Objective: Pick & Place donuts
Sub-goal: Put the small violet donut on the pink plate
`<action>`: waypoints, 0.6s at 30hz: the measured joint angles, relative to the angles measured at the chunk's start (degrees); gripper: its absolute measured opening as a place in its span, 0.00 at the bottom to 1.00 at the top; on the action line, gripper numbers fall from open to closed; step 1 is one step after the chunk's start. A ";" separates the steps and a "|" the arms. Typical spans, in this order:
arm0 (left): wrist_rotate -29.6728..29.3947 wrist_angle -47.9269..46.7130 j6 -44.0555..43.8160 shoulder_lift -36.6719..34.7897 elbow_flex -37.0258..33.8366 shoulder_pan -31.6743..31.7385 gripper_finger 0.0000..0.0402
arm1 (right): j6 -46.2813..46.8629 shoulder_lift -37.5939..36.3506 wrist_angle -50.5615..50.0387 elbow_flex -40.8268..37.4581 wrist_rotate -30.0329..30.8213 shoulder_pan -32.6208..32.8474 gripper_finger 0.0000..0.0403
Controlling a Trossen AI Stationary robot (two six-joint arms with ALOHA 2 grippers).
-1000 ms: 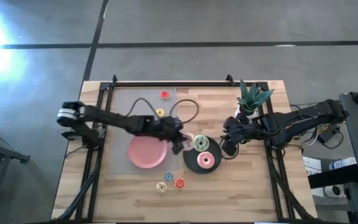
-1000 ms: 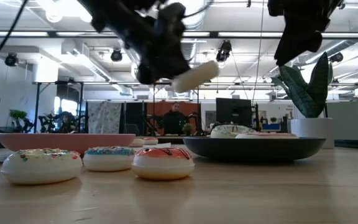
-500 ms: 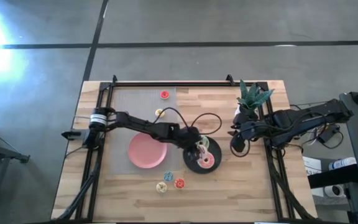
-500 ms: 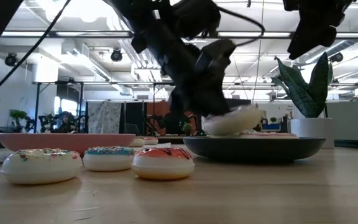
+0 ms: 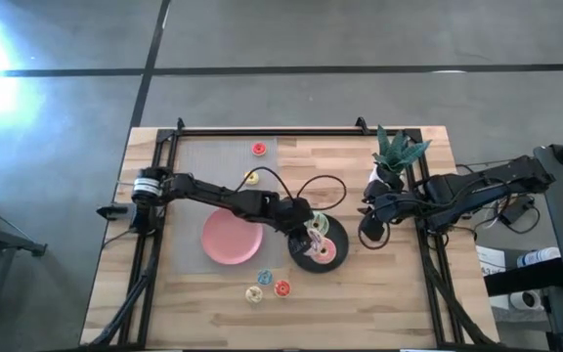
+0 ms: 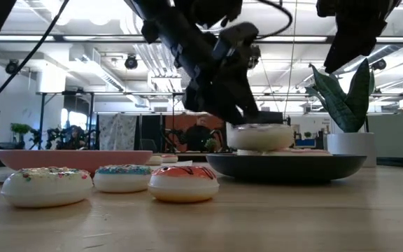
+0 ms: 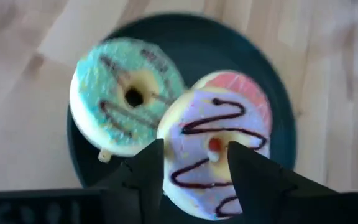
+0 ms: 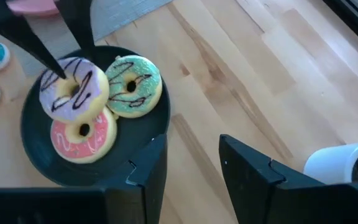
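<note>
the left end effector [image 5: 310, 233] is reaching over the black plate [image 8: 33, 155] in the middle of the desk [image 5: 379, 303], its fingers spread to either side of the light purple donut [image 8: 73, 94] with dark squiggles. whether the fingers are gripping it or letting go i cannot tell. that donut is lying partly on top of the pink donut [image 8: 82, 138] and just beside the green donut [image 8: 133, 85], so all three larger donuts are sitting on the black plate. by my reading the big ones are nearly done, pending release of the light purple one. the pink plate [image 5: 229, 238] beside it is showing nothing on it. small donuts are lying loose on the desk: a red one [image 5: 281, 287], a bluish one [image 5: 265, 277] and a pale one [image 5: 253, 294] in front of the plates, plus a yellow one [image 5: 250, 177] and another red one [image 5: 258, 149] at the far side; these look like the remaining work. the right end effector [image 5: 369, 231] is hovering beside the black plate near the potted plant [image 5: 395, 154], fingers apart and holding nothing.
</note>
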 joint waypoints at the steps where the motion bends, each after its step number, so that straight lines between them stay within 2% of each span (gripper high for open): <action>1: 0.00 -1.05 1.17 -0.03 0.06 0.00 0.38 | -0.16 0.13 0.02 0.00 0.00 0.00 0.35; 5: 0.04 -9.01 1.82 -0.67 0.03 0.00 0.38 | -0.15 0.16 0.10 0.00 -0.37 0.00 0.35; 8: -2.41 -14.48 3.17 -4.36 0.58 -0.05 0.38 | 0.09 0.05 0.06 0.00 -0.46 0.00 0.35; 11: -8.47 -16.47 3.36 -9.57 0.06 0.08 0.38 | 0.11 0.02 0.16 -0.02 -0.46 0.00 0.35; 15: -20.94 -21.76 0.75 -16.70 -1.38 2.42 0.38 | 0.20 0.19 0.58 -0.03 -0.48 -0.01 0.35; 18: -21.87 -24.00 -1.55 -19.95 -3.85 9.11 0.38 | 0.41 0.27 1.19 -0.09 -0.50 0.00 0.35</action>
